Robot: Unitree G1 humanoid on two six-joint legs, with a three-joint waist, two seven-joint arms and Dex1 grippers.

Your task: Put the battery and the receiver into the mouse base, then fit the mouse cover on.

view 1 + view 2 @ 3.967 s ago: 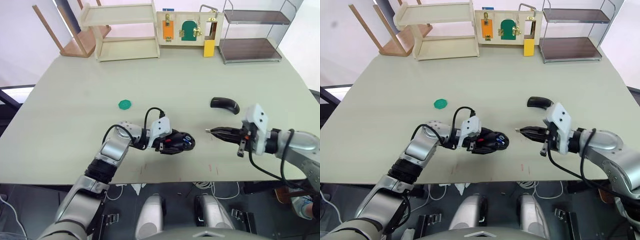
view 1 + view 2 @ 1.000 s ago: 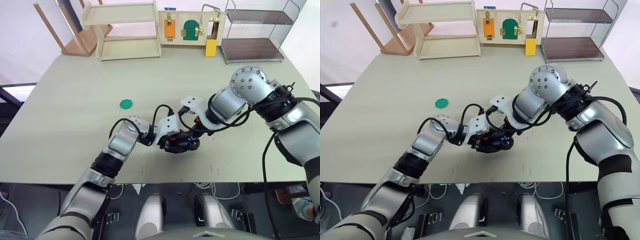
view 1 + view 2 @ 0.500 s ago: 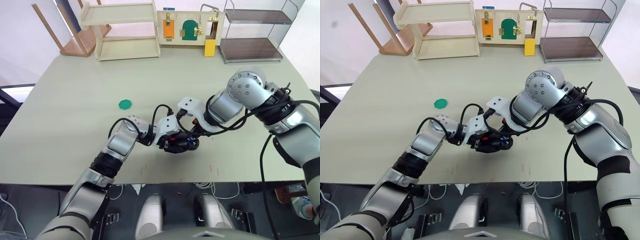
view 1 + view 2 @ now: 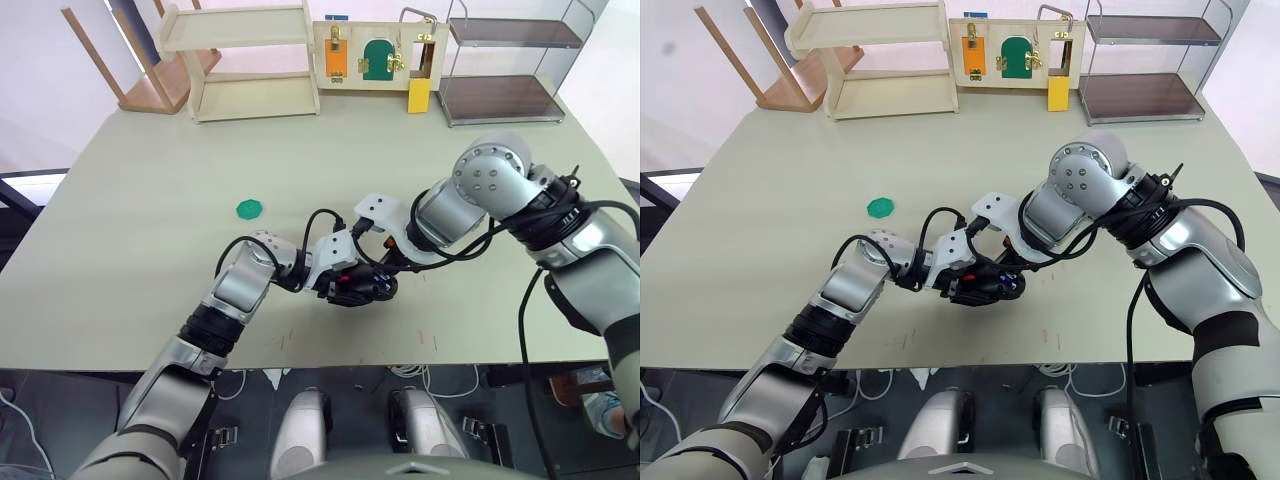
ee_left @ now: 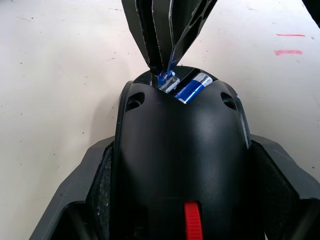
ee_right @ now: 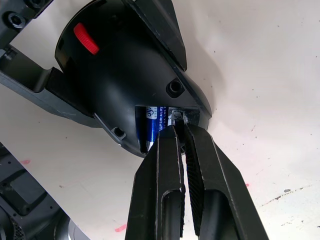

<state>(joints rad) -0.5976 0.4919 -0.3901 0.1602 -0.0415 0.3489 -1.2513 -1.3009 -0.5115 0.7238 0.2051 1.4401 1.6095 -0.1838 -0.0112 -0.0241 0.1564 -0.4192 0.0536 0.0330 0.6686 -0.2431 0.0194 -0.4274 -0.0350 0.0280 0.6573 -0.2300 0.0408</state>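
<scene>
My left gripper (image 4: 343,284) is shut on the black mouse base (image 4: 364,287), holding it just above the table by its sides, red wheel (image 5: 191,226) showing. The blue battery (image 6: 151,125) lies in its bay at the open end. Right beside it sits the small receiver (image 6: 178,117), with my right gripper (image 6: 181,131) shut on it, its tips pressed against the base's end (image 5: 167,80). My right arm (image 4: 470,195) reaches across from the right and hides the mouse cover.
A green disc (image 4: 249,208) lies on the table to the left. Along the far edge stand a wooden shelf (image 4: 250,60), a latch board (image 4: 375,55) and a wire rack (image 4: 505,70). Red marks (image 5: 287,44) dot the table near the front edge.
Four seconds ago my right gripper hung to the right of the base with the receiver. It has since swung in to the base's open end; over the last half second almost nothing moved.
</scene>
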